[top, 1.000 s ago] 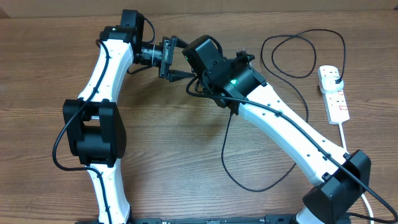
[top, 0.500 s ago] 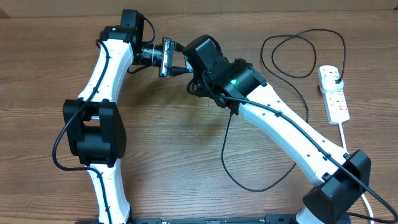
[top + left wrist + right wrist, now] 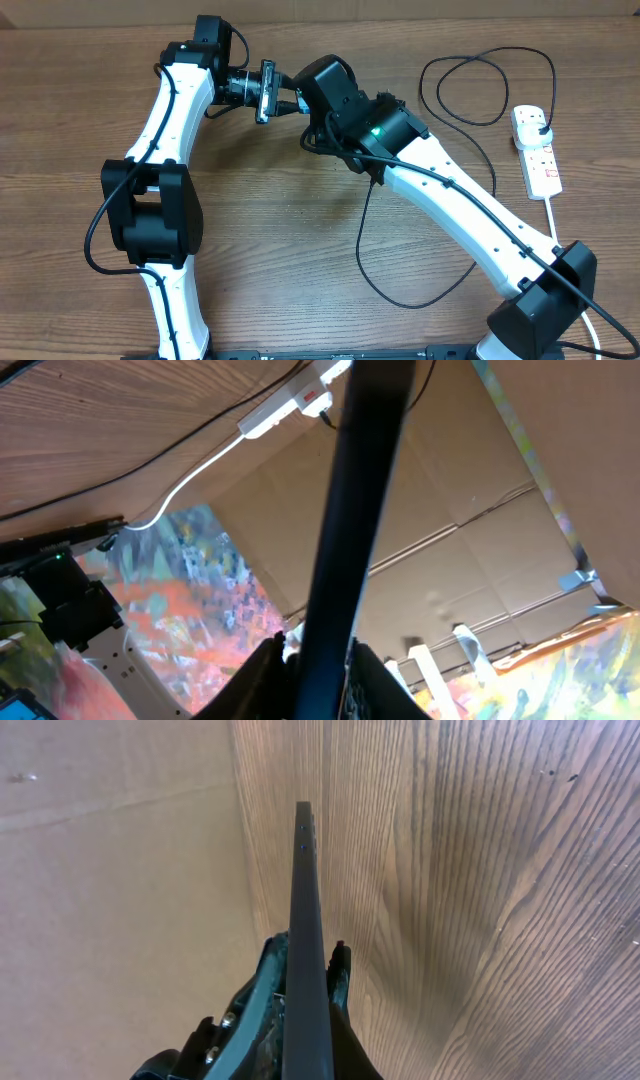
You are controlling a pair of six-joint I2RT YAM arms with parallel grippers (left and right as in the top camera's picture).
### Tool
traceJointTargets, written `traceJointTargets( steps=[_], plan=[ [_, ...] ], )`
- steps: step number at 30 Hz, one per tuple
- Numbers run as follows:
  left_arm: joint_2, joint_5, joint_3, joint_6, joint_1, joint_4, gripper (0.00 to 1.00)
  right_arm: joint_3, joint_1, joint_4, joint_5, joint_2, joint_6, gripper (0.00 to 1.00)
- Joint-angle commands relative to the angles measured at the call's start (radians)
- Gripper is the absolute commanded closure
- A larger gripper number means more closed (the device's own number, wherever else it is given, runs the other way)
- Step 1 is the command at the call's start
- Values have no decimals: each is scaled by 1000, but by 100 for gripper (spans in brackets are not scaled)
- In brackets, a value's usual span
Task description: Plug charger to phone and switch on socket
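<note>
The phone (image 3: 350,510) shows edge-on as a dark blue slab between my left gripper's (image 3: 318,660) fingers. In the right wrist view the phone (image 3: 304,890) also runs edge-on between my right gripper's (image 3: 307,952) fingers, small holes at its far end. Overhead, the left gripper (image 3: 283,100) meets the right wrist, which hides the right fingers and the phone. The black charger cable (image 3: 470,70) loops from a plug in the white socket strip (image 3: 538,160) and passes under the right arm. Its connector tip is hidden.
The strip's thick white cord (image 3: 552,215) runs toward the front right; strip (image 3: 300,398) and cord also show in the left wrist view. A big cable loop (image 3: 400,295) lies at centre front. A cardboard wall (image 3: 120,870) stands behind the table.
My left gripper has been closing, up against the right wrist. The right arm has shifted slightly toward it. The cable and strip have not moved.
</note>
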Motion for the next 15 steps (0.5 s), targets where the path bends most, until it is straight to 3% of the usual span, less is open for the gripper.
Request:
traceJointTargets(
  steps=[1, 15],
  plan=[
    [-5, 31, 24, -6, 9, 0, 78, 20, -1, 10, 9, -53, 74, 96],
    [-5, 50, 24, -6, 9, 0, 87, 20, -1, 14, 5, -53, 73, 96]
  ],
)
